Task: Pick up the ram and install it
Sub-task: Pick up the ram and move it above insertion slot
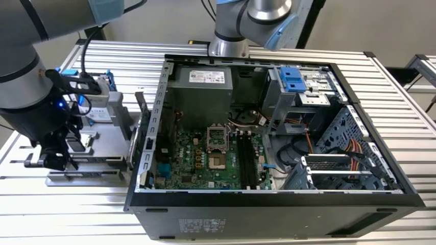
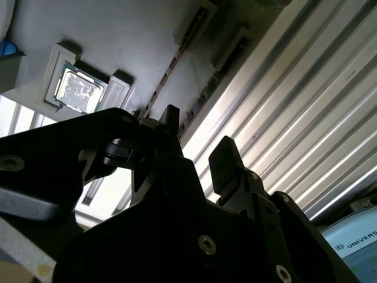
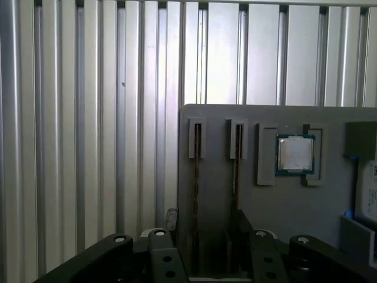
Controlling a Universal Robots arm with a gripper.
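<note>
Ribbed metal table (image 3: 88,118) carrying a grey holder (image 3: 283,206). The ram (image 3: 196,194) stands edgewise in it, parallel to the ribs. The spread pincer (image 3: 206,219) holds nothing.

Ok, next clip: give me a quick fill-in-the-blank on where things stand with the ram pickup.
1. The gripper is ___ and holds nothing.
2. In the first wrist view, ___ ram sticks stand edge-on in slots of the gray fixture.
3. Beside them on that fixture lies a square silver ___.

Missing words: open; two; CPU.
</note>
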